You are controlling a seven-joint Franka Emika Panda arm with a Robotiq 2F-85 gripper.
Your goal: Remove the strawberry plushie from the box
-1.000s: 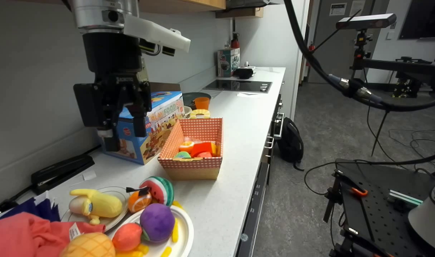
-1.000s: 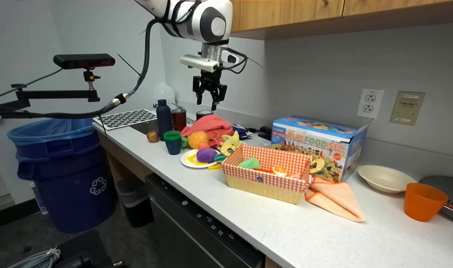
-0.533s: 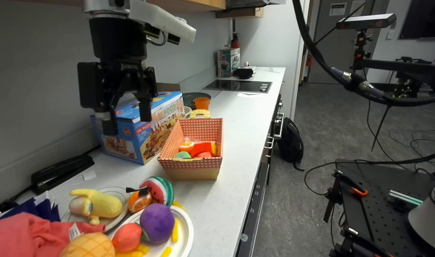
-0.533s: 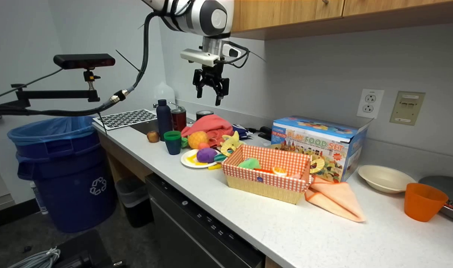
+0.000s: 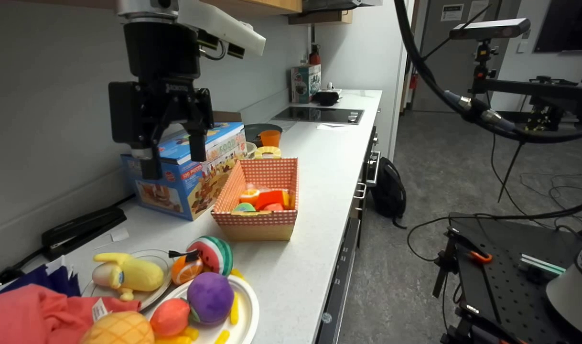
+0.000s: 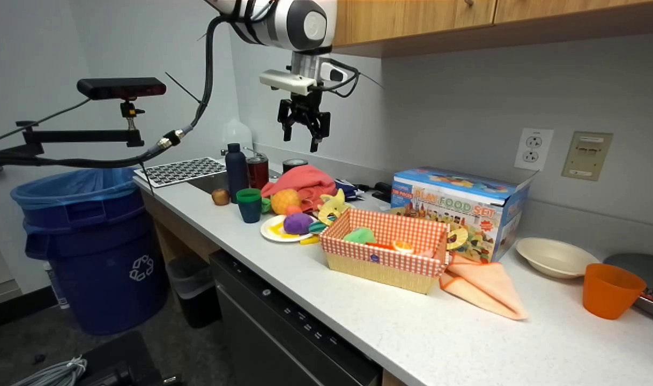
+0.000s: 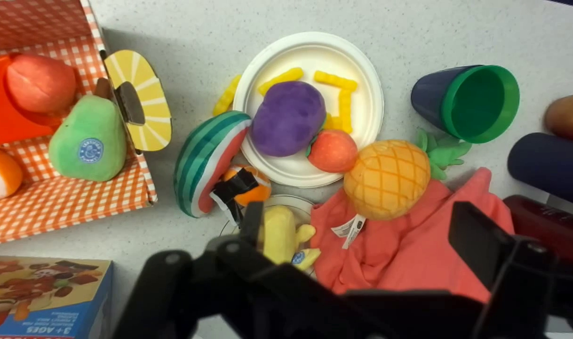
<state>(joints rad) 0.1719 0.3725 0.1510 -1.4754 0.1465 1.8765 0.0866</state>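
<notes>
Red and plush, the strawberry plushie (image 7: 333, 151) lies on the white plate (image 7: 310, 39), outside the gingham box (image 6: 380, 272). Likely light and squashy, it suits a pinch across its middle, clear of the purple plushie (image 7: 289, 118). The hand (image 5: 174, 161) hangs wide and empty.

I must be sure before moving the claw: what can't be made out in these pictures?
Box, wrist view: cut off by the left edge.
Red plushie inside it, in an exterior view: lower part hidden by the box's near wall.
Strawberry plushie, in an exterior view: lower part hidden by the purple toy.
Yellow plushie, wrist view: partly hidden behind the claw.
</notes>
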